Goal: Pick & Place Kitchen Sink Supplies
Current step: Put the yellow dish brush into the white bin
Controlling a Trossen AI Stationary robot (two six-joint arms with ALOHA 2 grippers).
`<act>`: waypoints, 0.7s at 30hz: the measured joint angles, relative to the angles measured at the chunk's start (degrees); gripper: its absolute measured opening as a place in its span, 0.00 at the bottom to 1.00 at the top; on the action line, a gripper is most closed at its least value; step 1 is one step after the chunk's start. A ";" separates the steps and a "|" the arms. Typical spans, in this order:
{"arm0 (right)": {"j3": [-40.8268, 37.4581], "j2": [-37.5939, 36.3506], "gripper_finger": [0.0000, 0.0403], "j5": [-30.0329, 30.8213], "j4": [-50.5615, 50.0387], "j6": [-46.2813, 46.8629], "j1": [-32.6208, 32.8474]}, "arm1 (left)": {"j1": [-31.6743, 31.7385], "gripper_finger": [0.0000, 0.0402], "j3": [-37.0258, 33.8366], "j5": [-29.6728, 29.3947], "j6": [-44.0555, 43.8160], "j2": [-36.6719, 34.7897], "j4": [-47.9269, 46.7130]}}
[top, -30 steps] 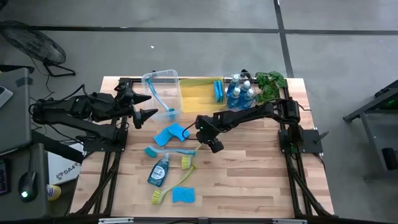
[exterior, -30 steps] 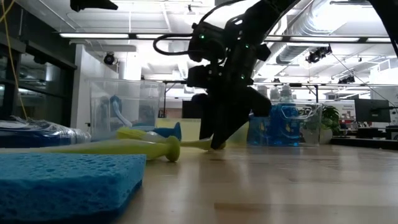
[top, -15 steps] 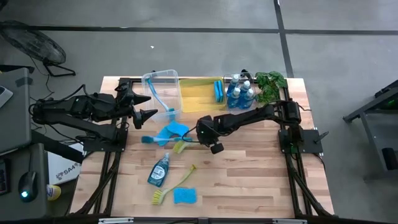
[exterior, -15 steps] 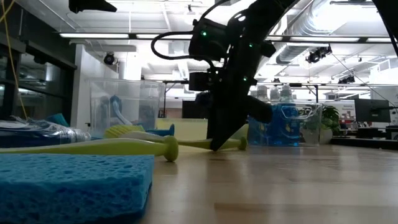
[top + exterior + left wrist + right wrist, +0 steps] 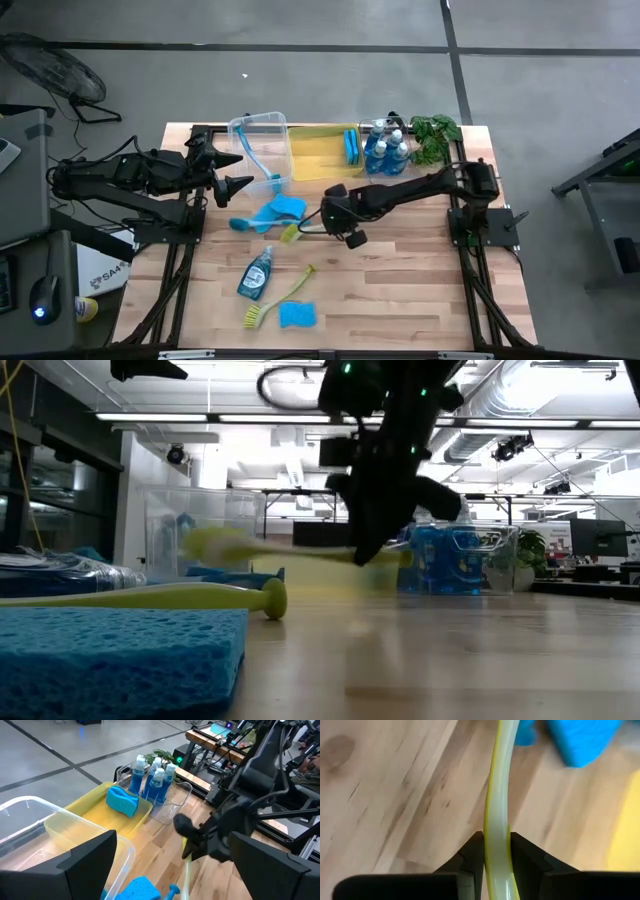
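Two dark arms work over the pale wooden table (image 5: 400,290). The right gripper (image 5: 327,222) sits mid-table, its fingers (image 5: 472,851) clamped on the handle of a long yellow-green dish brush (image 5: 300,229), carried level above the wood, bristle head toward the flat blue sponge (image 5: 277,211). The left gripper (image 5: 232,171) waits spread open beside the clear plastic bin (image 5: 256,125). The grip looks narrow and near the handle's end, so the brush could pivot or slip during travel, or its head clip the yellow bin (image 5: 318,150) rim.
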 joint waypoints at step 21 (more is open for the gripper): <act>0.13 -18.36 0.17 5.05 11.57 12.15 0.36 | 0.02 0.94 -0.02 0.31 -0.74 0.83 0.37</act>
